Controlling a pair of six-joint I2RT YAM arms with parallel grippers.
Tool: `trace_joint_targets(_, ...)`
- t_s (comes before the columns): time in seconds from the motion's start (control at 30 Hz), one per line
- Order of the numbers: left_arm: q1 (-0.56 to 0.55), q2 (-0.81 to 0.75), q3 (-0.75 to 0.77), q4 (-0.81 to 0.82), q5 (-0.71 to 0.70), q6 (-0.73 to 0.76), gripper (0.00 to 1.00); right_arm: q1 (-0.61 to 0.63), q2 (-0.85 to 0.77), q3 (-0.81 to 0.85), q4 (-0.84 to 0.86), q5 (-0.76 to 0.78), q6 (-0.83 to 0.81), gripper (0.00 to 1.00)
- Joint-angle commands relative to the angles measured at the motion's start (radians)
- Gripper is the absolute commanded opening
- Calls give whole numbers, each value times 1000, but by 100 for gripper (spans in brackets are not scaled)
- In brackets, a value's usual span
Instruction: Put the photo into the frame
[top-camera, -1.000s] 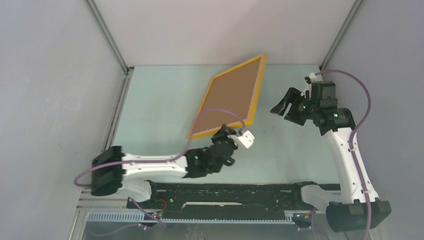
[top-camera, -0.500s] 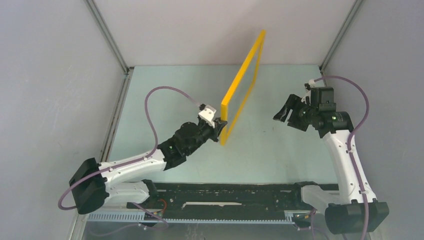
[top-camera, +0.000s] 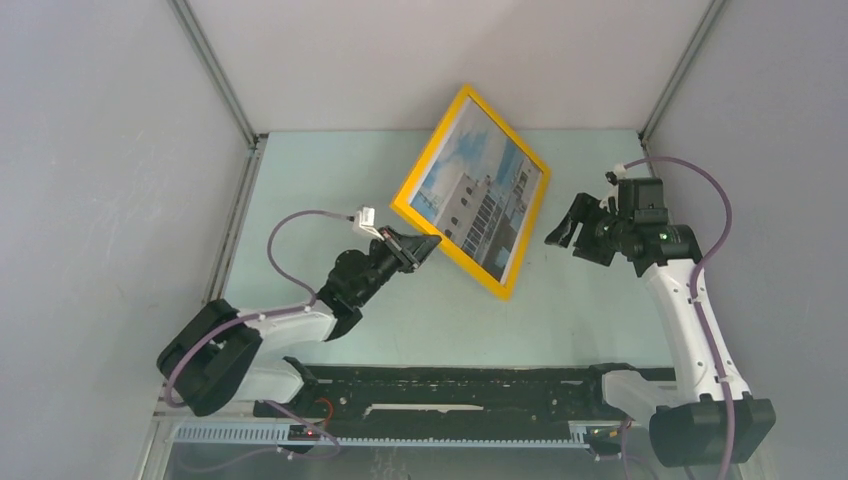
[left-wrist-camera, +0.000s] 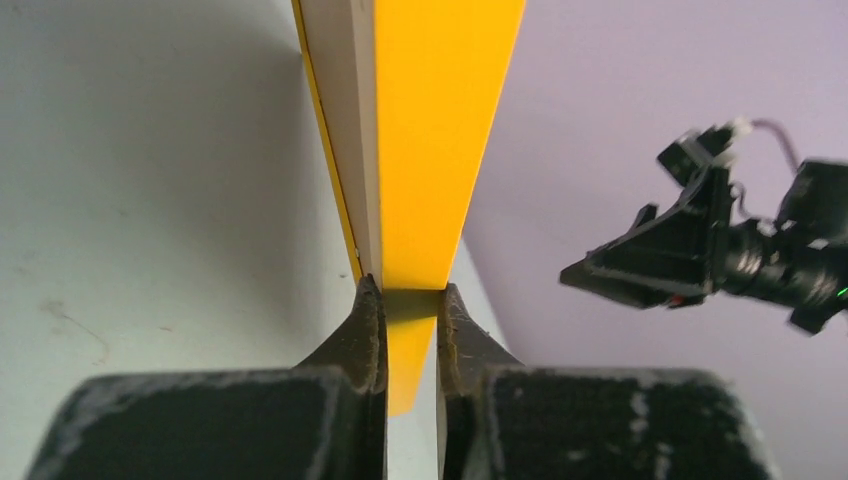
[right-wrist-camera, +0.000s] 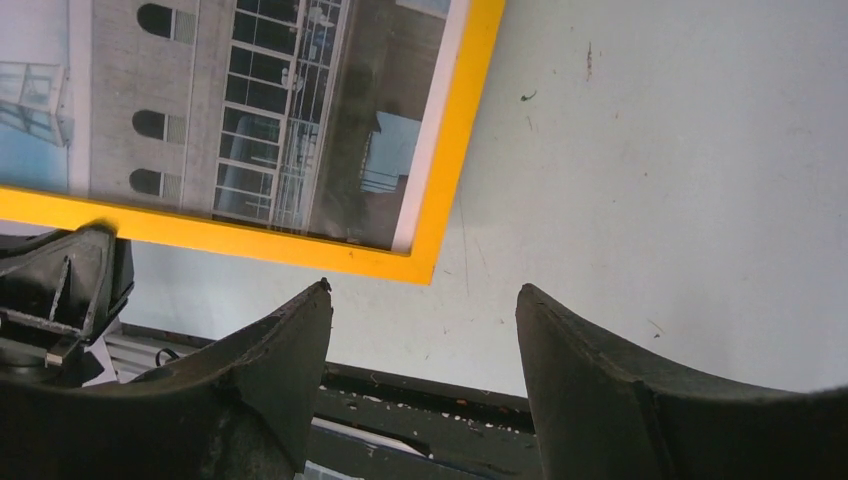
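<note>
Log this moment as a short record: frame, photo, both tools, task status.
frame: orange-yellow, held tilted, picture side facing the overhead view
photo: inside the frame, building and sky showing
left tool: shut on one frame rail
right tool: open, empty, beside the frame, not touching it
task status: photo appears to sit in the frame
</note>
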Motion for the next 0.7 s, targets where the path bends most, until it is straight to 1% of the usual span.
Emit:
trace_joint_targets(0.0, 14, 83, -3, 333, 102, -275, 0, -4, -1, -2, 31, -11, -21, 74)
trace_joint_targets(0.07, 17, 170, 3, 406, 131, -369, 0, -6, -1, -2, 30, -9, -22, 75)
trace_joint_targets(0.1, 18, 226, 5, 479, 148, -415, 0, -5, -2, -3, 30, -9, -23, 75)
trace_joint_targets(0.13, 16, 273, 8, 506, 164, -480, 0, -4, -3, -3, 30, -9, -24, 74)
trace_joint_targets(0.17, 14, 313, 9, 521, 170, -510, 0, -5, -4, -2, 27, -9, -24, 75)
trace_joint_targets(0.3, -4, 385, -1, 519, 138, -530, 0, -5, -15, -10, 27, -3, -28, 74)
trace_joint_targets(0.4, -27, 456, 10, 510, 109, -593, 0, -5, -18, -18, 32, -3, -27, 75)
trace_joint_targets(0.53, -107, 578, 78, 509, 73, -685, 0, -5, -12, -21, 37, -6, -26, 74)
trace_joint_targets(0.6, -137, 616, 133, 505, 86, -689, 0, -6, -14, -21, 36, -6, -25, 75)
trace_joint_targets(0.67, -150, 622, 156, 468, 91, -679, 0, -6, -18, -21, 32, -2, -26, 75)
